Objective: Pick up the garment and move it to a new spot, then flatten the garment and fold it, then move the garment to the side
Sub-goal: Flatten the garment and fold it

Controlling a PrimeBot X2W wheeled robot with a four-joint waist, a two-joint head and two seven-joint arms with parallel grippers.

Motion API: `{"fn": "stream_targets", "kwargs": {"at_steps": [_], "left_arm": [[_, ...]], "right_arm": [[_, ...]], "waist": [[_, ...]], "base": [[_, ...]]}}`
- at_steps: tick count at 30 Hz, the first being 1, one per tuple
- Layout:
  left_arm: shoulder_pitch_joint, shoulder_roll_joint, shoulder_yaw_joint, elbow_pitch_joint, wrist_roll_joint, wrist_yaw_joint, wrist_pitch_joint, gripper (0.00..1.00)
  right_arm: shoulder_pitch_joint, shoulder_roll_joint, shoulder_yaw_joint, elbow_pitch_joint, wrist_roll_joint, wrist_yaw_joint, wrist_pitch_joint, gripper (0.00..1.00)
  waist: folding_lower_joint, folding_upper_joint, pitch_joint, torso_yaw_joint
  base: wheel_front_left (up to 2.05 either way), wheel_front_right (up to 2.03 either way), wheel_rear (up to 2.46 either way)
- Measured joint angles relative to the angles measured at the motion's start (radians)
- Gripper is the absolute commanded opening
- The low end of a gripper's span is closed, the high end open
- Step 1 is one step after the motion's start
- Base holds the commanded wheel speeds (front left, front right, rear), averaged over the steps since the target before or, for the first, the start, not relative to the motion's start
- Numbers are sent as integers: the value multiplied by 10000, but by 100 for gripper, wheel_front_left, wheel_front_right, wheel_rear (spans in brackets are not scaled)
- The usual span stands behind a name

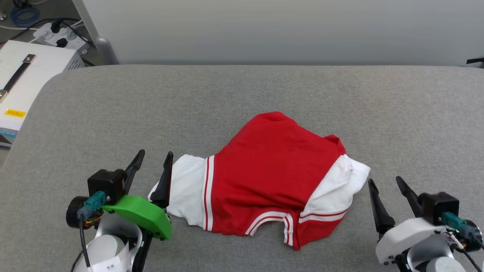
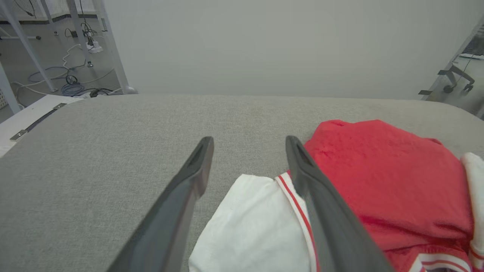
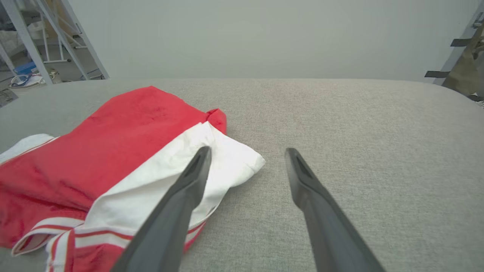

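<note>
Flanking the garment (image 1: 272, 173), left gripper (image 1: 155, 154) and right gripper (image 1: 385, 180) both gape wide, empty.

Part of the garment (image 1: 272, 166) is tucked under, out of sight (the left gripper (image 1: 155, 153) has one finger (image 1: 163, 181) over its edge). The yellow sticker (image 1: 15, 113) is too small to read.

place: lab or test room | floor: power strip (image 1: 56, 32), loose cables (image 2: 72, 88) | fixtures: metal frame legs (image 2: 113, 49), white equipment case (image 1: 34, 79) | backdrop: bare grey wall (image 1: 264, 30)
</note>
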Motion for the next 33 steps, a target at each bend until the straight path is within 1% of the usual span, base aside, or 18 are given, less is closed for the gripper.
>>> {"fn": "stream_targets", "kwargs": {"at_steps": [3, 5, 7, 11, 17, 21, 26, 32, 33], "left_arm": [[-10, -42, -79, 79, 176, -56, -821, 100], [-10, -104, -136, 192, 240, -84, -1112, 100], [-9, -155, -255, 410, 259, -94, -1181, 100], [-7, -234, -395, 683, 339, -96, -1200, 100], [-18, -265, -454, 848, 337, -98, -1323, 100], [-121, -270, -487, 917, 339, -125, -1369, 100], [-269, -288, -533, 957, 337, -125, -1381, 100], [-343, -290, -591, 1012, 337, -125, -1402, 100], [-360, -290, -596, 1018, 336, -125, -1409, 100]], "right_arm": [[-312, -539, 489, -288, 591, 0, 1308, 100], [-551, -865, 692, -420, 1062, -2, 2207, 100], [-813, -1083, 792, -545, 1708, -2, 3260, 100], [-1253, -1267, 846, -721, 2468, -2, 5108, 100], [-1623, -1285, 535, -757, 2715, -2, 7407, 100], [-1785, -1231, 426, -709, 2658, -2, 8115, 100], [-1997, -1103, 270, -535, 2420, -2, 8353, 100], [-2172, -1011, 353, -274, 2270, -2, 8454, 100], [-2173, -1003, 359, -253, 2268, -2, 8452, 78]], "waist": [[0, 0, -45, 177], [0, 0, -56, 293], [0, 0, -50, 425], [0, 0, -13, 646], [0, 0, 106, 960], [0, 0, 224, 1112], [0, 0, 420, 1275], [0, 0, 629, 1412], [0, 0, 654, 1431]], "base": [[0, 0, 0], [0, 0, 0], [0, 0, 0], [0, 0, 0], [0, 0, 0], [0, 0, 0], [0, 0, 0], [0, 0, 0], [0, 0, 0]]}}
